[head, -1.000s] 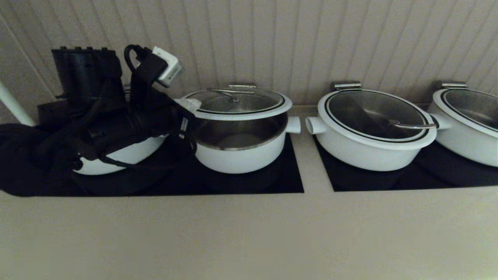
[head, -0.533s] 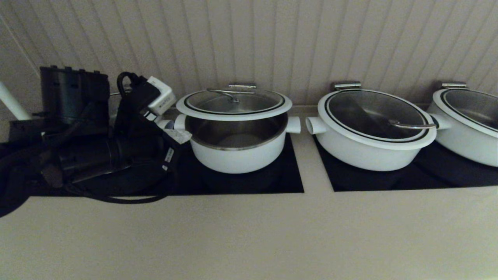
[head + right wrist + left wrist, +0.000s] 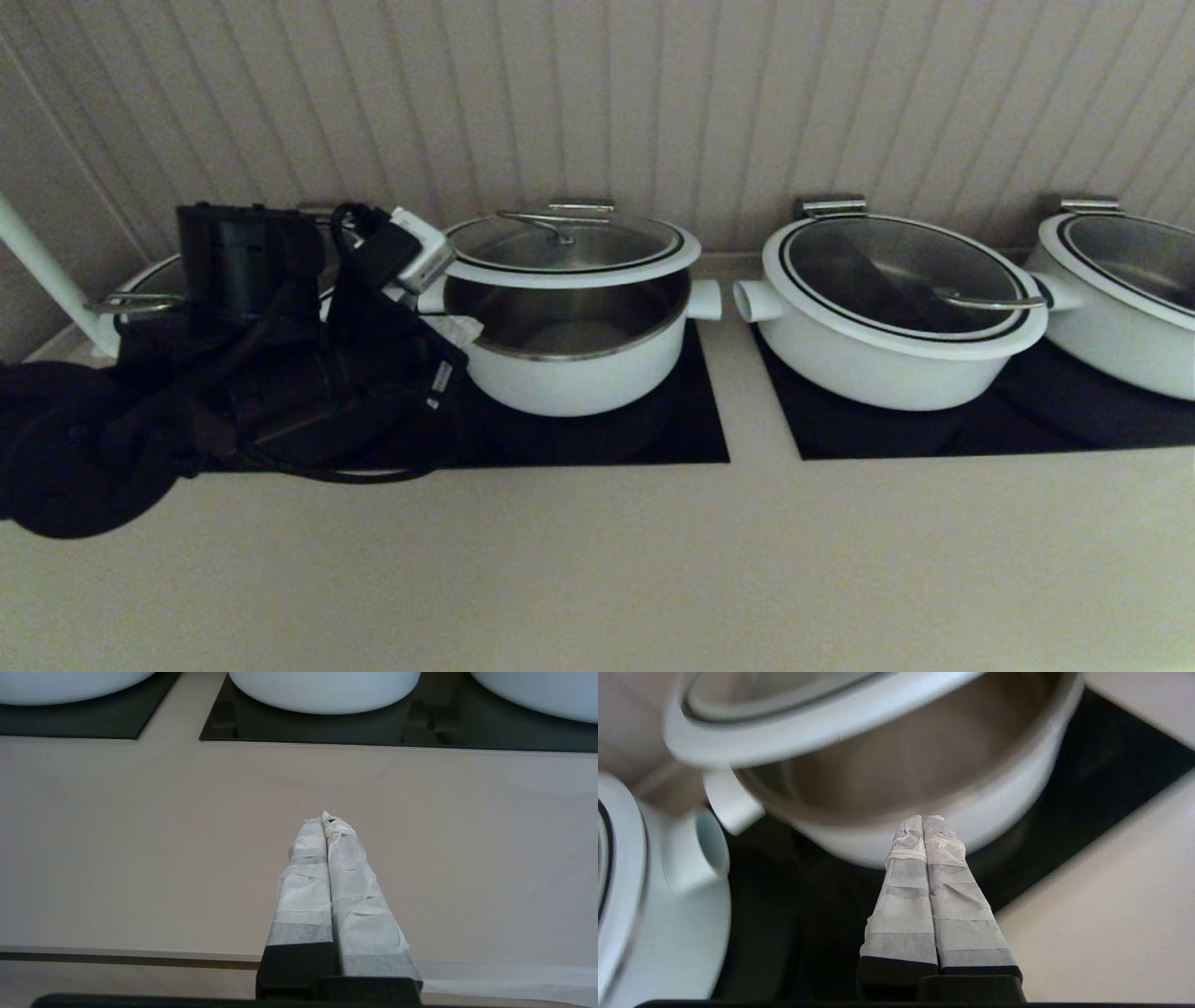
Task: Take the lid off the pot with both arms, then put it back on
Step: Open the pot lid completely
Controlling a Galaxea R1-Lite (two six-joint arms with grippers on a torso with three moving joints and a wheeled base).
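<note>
White lid (image 3: pixel 569 250) sits propped open above its pot (image 3: pixel 577 350) on the worktop (image 3: pixel 597 560). Left gripper (image 3: pixel 923 820) — closed, empty — hovers beside the pot's wall and could knock it; right gripper (image 3: pixel 325 817), closed, waits over bare worktop.

Left arm (image 3: pixel 280 373) crowds the pot (image 3: pixel 574 359); counter (image 3: pixel 597 560) front open
</note>
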